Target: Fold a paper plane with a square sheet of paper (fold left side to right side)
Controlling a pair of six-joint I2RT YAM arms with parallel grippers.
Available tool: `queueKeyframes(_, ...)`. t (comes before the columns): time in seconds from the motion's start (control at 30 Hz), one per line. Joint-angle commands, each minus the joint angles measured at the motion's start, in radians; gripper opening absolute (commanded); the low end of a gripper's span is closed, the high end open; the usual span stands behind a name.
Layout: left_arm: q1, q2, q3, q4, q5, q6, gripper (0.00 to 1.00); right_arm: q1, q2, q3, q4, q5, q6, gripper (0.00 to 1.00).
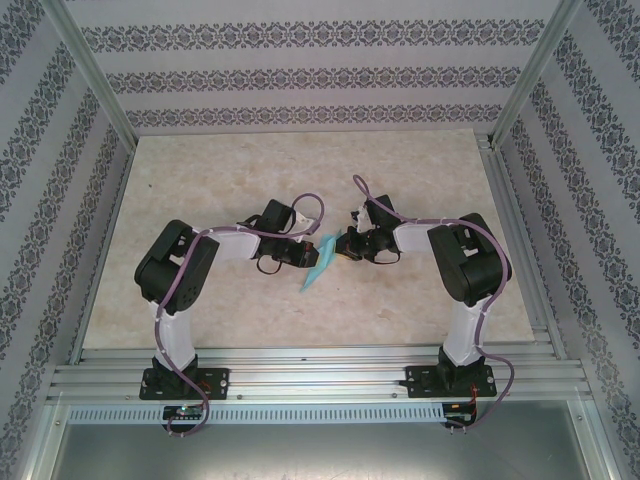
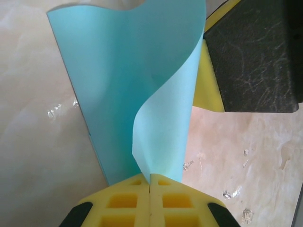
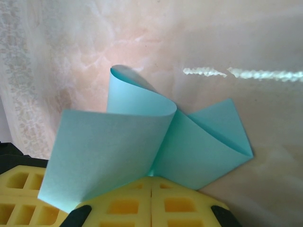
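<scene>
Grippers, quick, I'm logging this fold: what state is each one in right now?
Left gripper: closed on the square sheet of paper.
Right gripper: closed on the same sheet.

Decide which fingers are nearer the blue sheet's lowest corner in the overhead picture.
Left. The left fingers pinch the sheet just above that corner; the right fingers pinch its upper end.

Free table point(image 1: 200, 180) all round; left end effector point(image 1: 303, 254), right end effector point(image 1: 342, 245) flank paper point(image 1: 318, 266)
</scene>
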Motion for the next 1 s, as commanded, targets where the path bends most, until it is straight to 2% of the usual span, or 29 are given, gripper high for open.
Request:
queueKeyframes(0.0,0.016,0.029,0.002,0.047,0.011,-0.005,0.03,0.021,0.062,-0.021,-0.087,0.044,-0.034,0.06)
queueKeyframes(0.33,0.015,0.069,-0.007,0.061,0.007,-0.010,0.03,0.011,0.018,-0.032,-0.064,0.041,-0.021,0.08)
queueKeyframes(0.5,0.014,0.067,-0.026,0.070,0.004,-0.009,0.03,-0.017,-0.062,-0.053,-0.049,0.029,-0.010,0.17)
queueKeyframes(0.6,0.012,0.066,-0.032,0.074,0.001,-0.009,0.03,-0.041,-0.132,-0.069,-0.072,0.030,-0.016,0.18)
queueKeyframes(0.8,0.007,0.064,-0.034,0.073,0.000,-0.009,0.04,-0.036,-0.235,-0.092,-0.087,0.039,-0.005,0.17)
queueKeyframes(0.97,0.002,0.064,-0.033,0.065,-0.001,-0.003,0.03,0.020,-0.208,-0.074,0.018,0.024,0.080,0.13)
